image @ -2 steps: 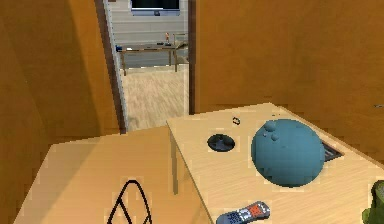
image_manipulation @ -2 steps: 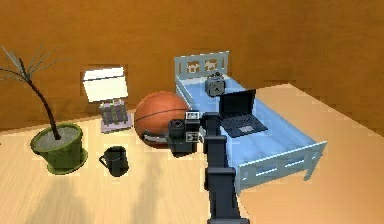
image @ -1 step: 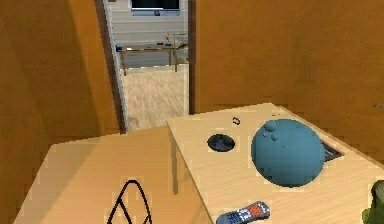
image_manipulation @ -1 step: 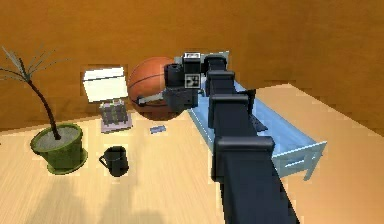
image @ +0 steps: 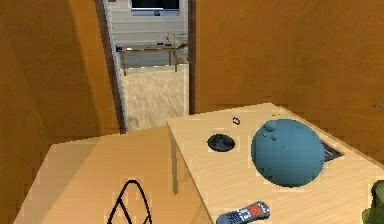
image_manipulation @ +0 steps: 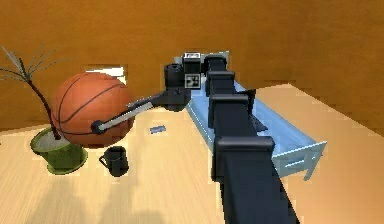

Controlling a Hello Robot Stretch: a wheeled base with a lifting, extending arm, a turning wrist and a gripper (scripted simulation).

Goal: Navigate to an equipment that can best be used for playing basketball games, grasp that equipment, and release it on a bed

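Observation:
An orange basketball [image_manipulation: 85, 100] with black seams hangs at the far end of my gripper [image_manipulation: 101, 126] in the arm side view. It sits above the wooden tabletop [image_manipulation: 150, 180], clear of it, so the gripper holds the basketball. The thin fingers [image_manipulation: 135, 112] run left from the dark gripper body [image_manipulation: 177, 82] across the ball's lower right face. The arm [image_manipulation: 240, 150] rises as a dark bar from the bottom edge.
Under the ball stand a potted plant [image_manipulation: 55, 152] and a black mug [image_manipulation: 113, 160]; a light-blue bed stands beside the arm. Ahead, a table [image: 200, 170] carries a large teal ball [image: 290, 152], dark bowl [image: 221, 142] and phone [image: 245, 214]. An open doorway [image: 155, 70] lies beyond.

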